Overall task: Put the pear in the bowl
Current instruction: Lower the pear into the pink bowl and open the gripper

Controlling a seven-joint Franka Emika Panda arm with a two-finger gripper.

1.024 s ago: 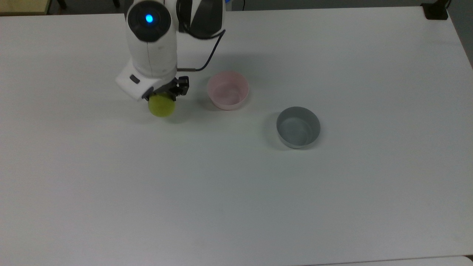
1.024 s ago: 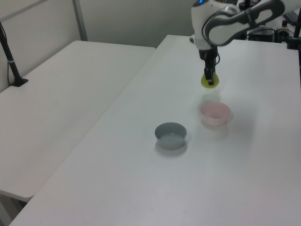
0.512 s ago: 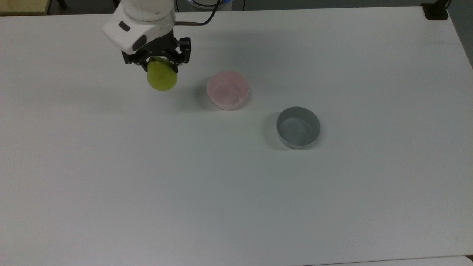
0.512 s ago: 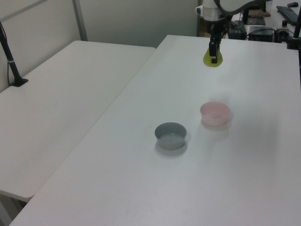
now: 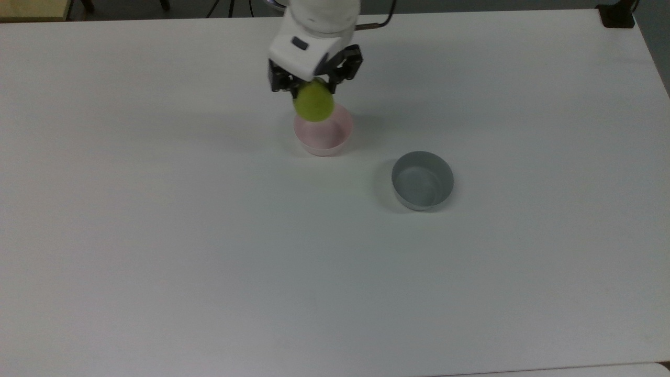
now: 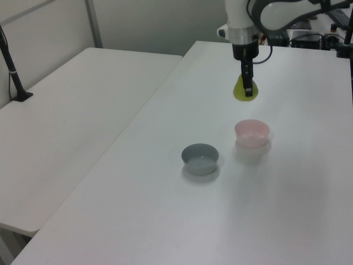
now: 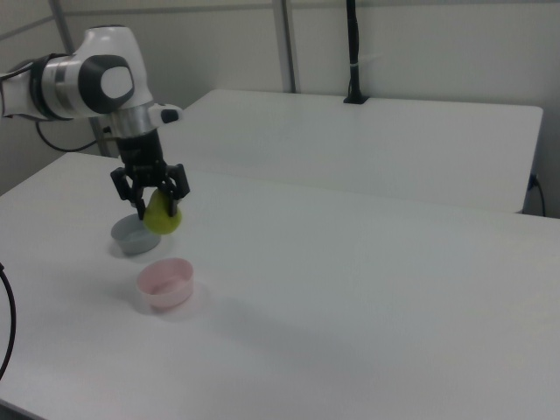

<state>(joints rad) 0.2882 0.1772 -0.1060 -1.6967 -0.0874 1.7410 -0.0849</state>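
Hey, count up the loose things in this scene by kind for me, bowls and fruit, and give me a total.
Bowls: 2, the pink bowl and the grey bowl
Fruit: 1, the pear, held in the gripper above the table
Total: 3

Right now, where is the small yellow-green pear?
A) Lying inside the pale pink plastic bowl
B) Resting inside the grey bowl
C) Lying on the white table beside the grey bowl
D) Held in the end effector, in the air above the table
D: the small yellow-green pear hangs gripped in the end effector, clear of the white table, with the pale pink plastic bowl and the grey bowl both empty.
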